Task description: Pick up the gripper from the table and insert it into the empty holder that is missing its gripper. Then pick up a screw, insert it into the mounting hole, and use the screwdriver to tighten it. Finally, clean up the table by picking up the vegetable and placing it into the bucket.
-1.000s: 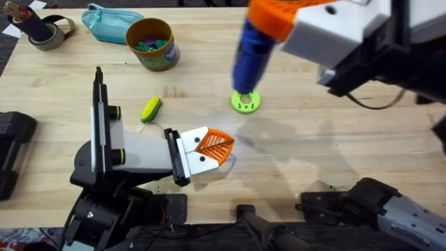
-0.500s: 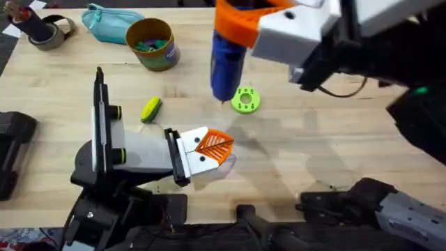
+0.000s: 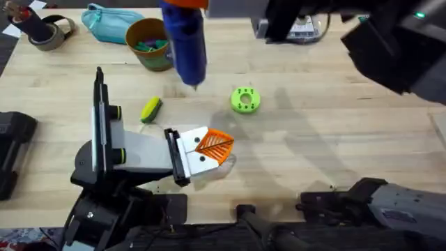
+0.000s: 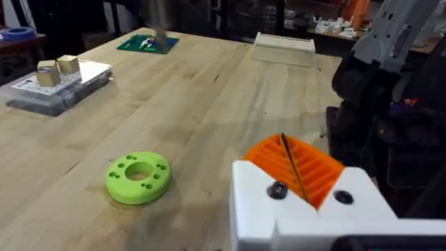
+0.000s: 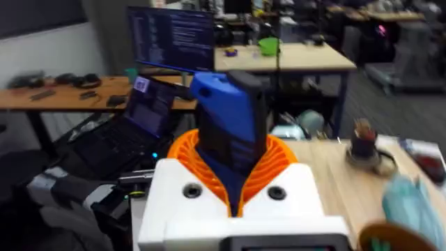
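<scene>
Overhead: right arm reaches across the table toward the far left. Its jaws are clamped on the screwdriver (image 3: pixel 185 43), which hangs tip-down above the wood. The bucket (image 3: pixel 150 43) sits just beside the tool on the side away from the right arm's base. The green disc (image 3: pixel 244 100) lies on the other side of the tip, apart from it. Left gripper (image 3: pixel 209 148) rests low near the front edge, the white holder (image 3: pixel 193 150) at its tip. The orange gripper (image 3: pixel 214 144) is seated against the holder, jaws drawn together on it. The vegetable (image 3: pixel 150 109) lies beside the left arm, behind its jaws, untouched. A teal pouch (image 3: pixel 106 19) lies beyond the bucket.

Left wrist: holder (image 4: pixel 306 213) with two dark holes, ribbed orange gripper (image 4: pixel 296 167) standing closed just ahead of it. Disc (image 4: pixel 138 177) flat on the table, ahead of the jaws and to one side, not touching.

Right wrist: right gripper (image 5: pixel 233 167), orange pads closed around the blue screwdriver (image 5: pixel 230 125), which stands up between them. Table edge and part of the pouch (image 5: pixel 411 202) lie off to one side.
</scene>
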Robot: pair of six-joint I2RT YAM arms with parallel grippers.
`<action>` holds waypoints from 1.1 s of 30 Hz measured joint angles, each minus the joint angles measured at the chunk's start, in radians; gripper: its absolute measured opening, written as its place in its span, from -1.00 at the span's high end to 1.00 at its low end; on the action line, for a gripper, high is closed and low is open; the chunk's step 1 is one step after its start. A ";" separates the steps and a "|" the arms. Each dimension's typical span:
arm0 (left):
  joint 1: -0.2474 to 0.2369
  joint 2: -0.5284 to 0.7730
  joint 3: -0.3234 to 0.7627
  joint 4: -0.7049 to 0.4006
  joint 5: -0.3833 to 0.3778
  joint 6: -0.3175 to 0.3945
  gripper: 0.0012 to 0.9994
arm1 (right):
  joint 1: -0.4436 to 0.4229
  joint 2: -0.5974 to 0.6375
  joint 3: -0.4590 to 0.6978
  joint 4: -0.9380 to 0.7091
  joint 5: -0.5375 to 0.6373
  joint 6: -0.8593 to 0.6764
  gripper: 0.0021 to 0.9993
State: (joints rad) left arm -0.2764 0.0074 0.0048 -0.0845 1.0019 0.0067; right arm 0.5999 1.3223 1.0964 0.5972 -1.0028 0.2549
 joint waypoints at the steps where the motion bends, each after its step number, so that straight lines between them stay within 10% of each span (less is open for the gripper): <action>1: 0.000 0.000 0.000 0.000 0.000 0.000 0.98 | 0.000 0.014 0.008 0.044 -0.019 0.011 0.93; 33: 0.000 0.000 0.000 0.000 0.000 0.000 0.98 | 0.039 0.041 -0.012 0.243 -0.220 0.112 0.92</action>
State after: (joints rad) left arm -0.2764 0.0074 0.0048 -0.0845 1.0019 0.0067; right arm 0.6388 1.3636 1.0841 0.8400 -1.2232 0.3664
